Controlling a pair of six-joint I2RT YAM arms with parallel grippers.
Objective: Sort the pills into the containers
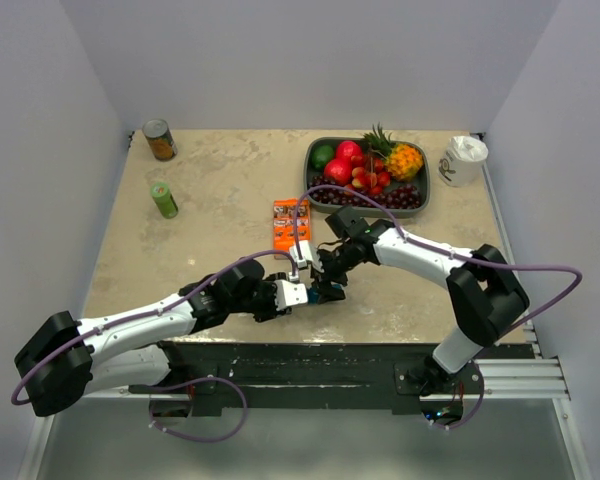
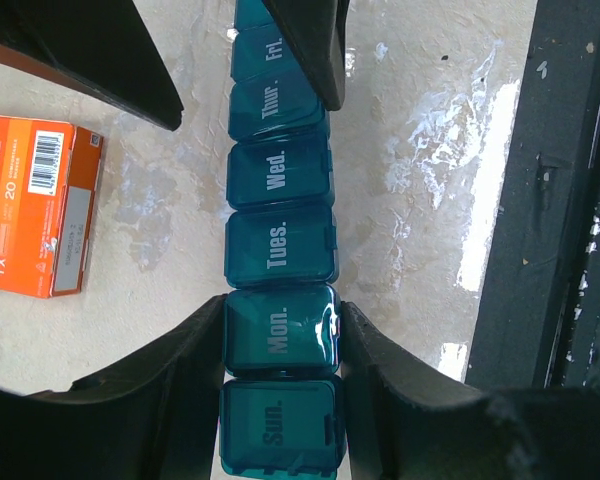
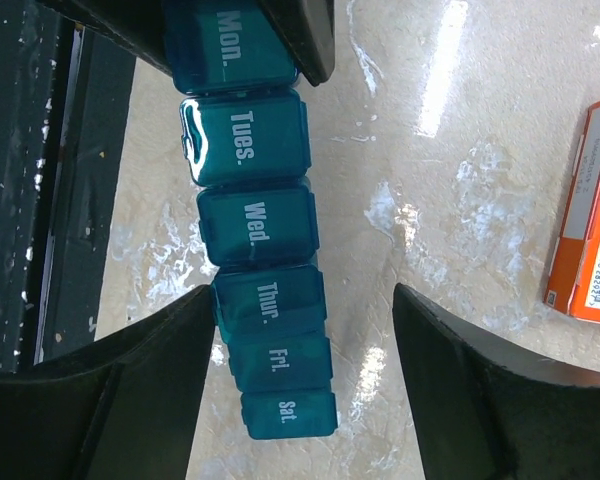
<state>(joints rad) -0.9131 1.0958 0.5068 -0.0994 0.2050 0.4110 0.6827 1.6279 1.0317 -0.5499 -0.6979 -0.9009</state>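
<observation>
Teal pill organiser (image 2: 280,255) with white lettering; orange box (image 2: 35,205).

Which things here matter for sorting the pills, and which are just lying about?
In the job: teal pill organiser, left hand gripping it, right hand open around it, perhaps orange box.
Lying about: fruit tray, green bottle, tin can, white cup.

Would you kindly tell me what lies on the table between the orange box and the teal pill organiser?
Only bare tabletop. The left wrist view shows the orange box and the pill organiser apart, with nothing between them.
</observation>
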